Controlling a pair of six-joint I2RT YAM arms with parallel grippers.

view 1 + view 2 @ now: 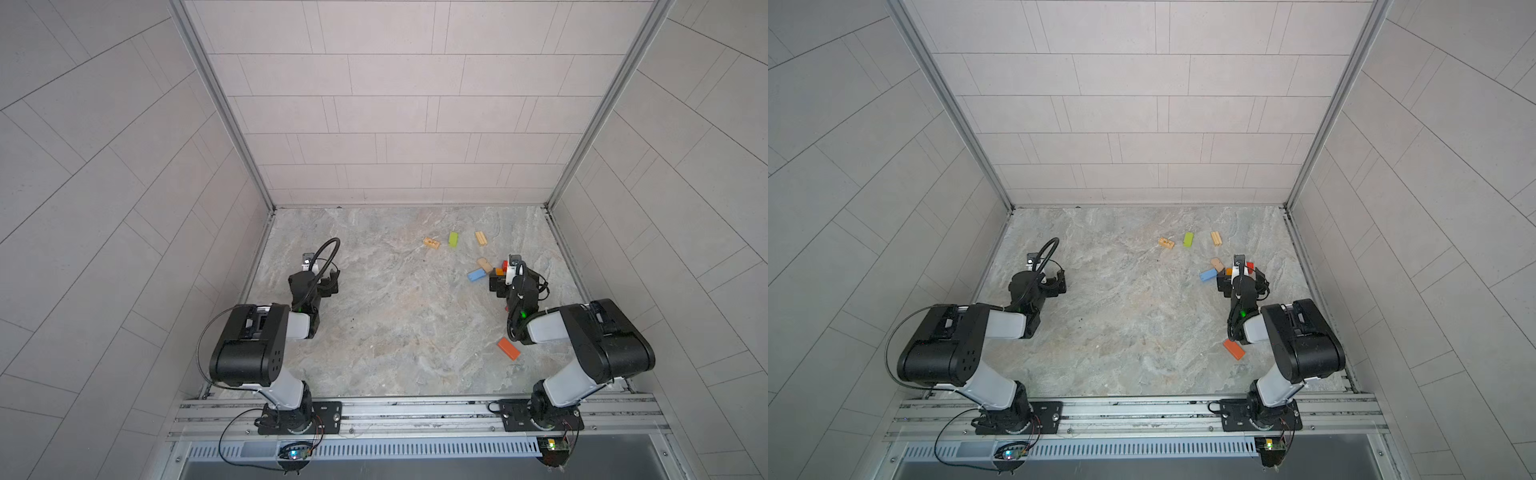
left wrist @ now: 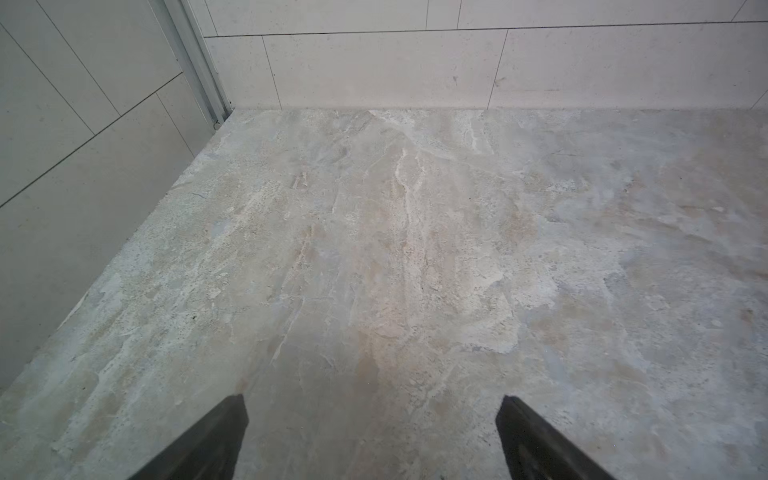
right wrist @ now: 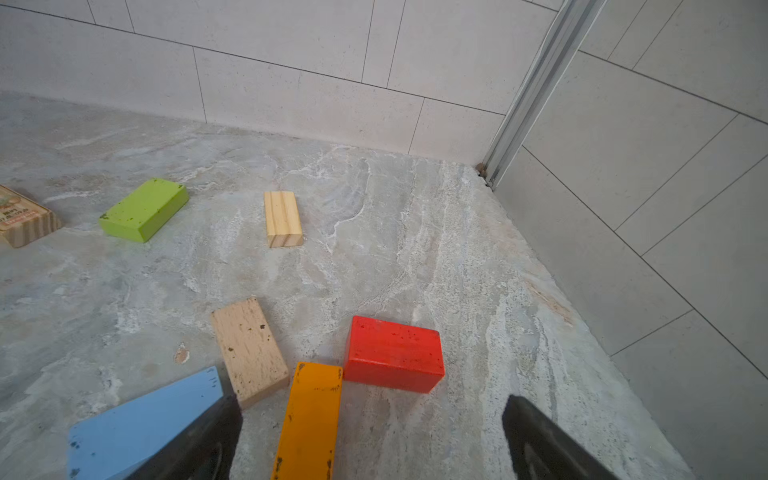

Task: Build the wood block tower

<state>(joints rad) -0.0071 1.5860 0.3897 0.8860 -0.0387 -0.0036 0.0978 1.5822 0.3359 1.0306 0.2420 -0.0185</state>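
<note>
Several wood blocks lie loose and flat at the right back of the table, and no tower is in view. In the right wrist view these are a green block (image 3: pixel 143 210), a ridged tan block (image 3: pixel 283 218), a printed tan block (image 3: pixel 25 220), a beige block (image 3: pixel 249 351), a red block (image 3: pixel 392 353), an orange block (image 3: pixel 309 419) and a light blue block (image 3: pixel 141 428). My right gripper (image 3: pixel 372 405) is open, low over the orange block, which lies between its fingers. My left gripper (image 2: pixel 372 405) is open over bare table at the left (image 1: pixel 312 277).
A dark orange block (image 1: pixel 508 348) lies alone on the table (image 1: pixel 395 324) beside my right arm's forearm. Tiled walls close the table on the left, back and right. A metal rail (image 1: pixel 415 411) carrying both arm bases runs along the front edge.
</note>
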